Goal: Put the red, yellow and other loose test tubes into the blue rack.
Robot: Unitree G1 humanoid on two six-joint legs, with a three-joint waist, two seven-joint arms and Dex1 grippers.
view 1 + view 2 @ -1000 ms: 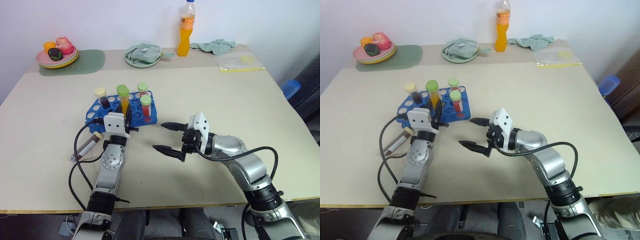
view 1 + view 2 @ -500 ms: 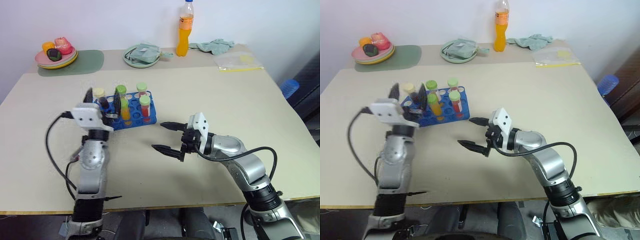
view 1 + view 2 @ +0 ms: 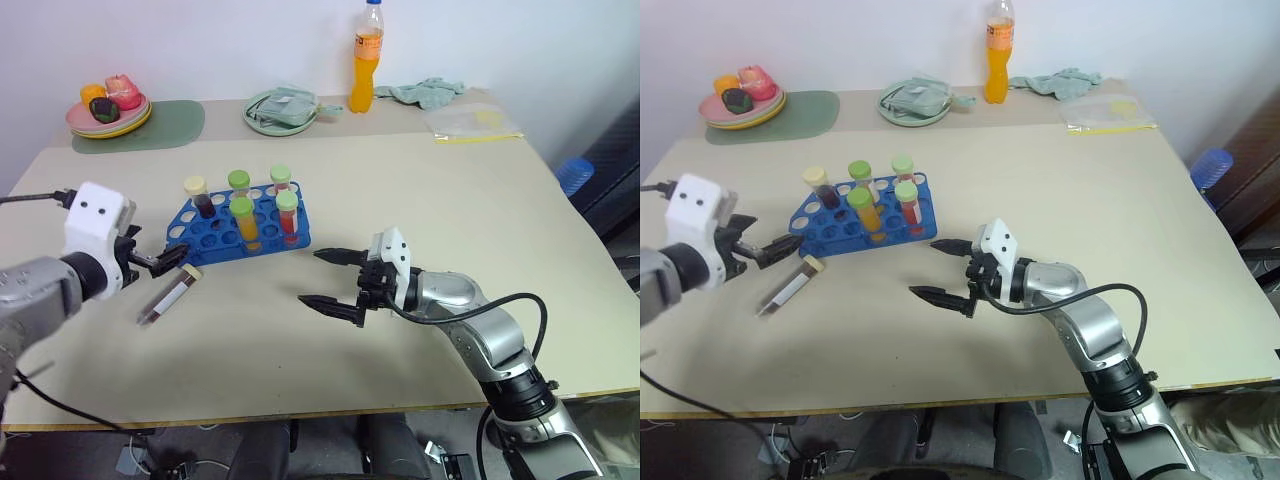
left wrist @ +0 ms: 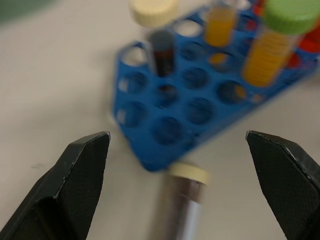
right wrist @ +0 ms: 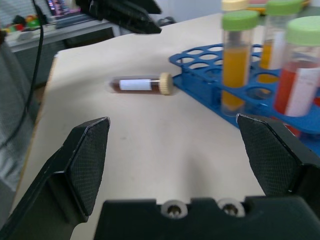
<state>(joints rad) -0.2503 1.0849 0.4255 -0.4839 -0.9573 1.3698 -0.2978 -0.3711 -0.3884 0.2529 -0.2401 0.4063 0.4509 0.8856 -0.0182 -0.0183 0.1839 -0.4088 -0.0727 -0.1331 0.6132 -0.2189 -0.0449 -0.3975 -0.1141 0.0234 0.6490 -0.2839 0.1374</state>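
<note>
The blue rack (image 3: 212, 236) stands left of the table's middle and holds several capped tubes: two yellow ones (image 3: 244, 221), two red ones (image 3: 288, 216) and a dark one (image 3: 199, 195). One loose test tube (image 3: 168, 296) with dark liquid and a cream cap lies flat just in front of the rack's left corner. My left gripper (image 3: 166, 258) hovers open and empty left of the rack, pointing at it and the loose tube (image 4: 181, 201). My right gripper (image 3: 311, 277) stands open and empty to the right of the rack, pointing left.
At the back of the table are an orange drink bottle (image 3: 368, 60), a green plate with a cloth (image 3: 285, 108), a plate of fruit (image 3: 108, 105) on a green mat, a teal rag (image 3: 430, 92) and a plastic bag (image 3: 480, 122).
My left gripper has opened and let go of a yellow tube, which stays upright in the rack. The left hand has swung up and away to the left. The right arm has kept still.
</note>
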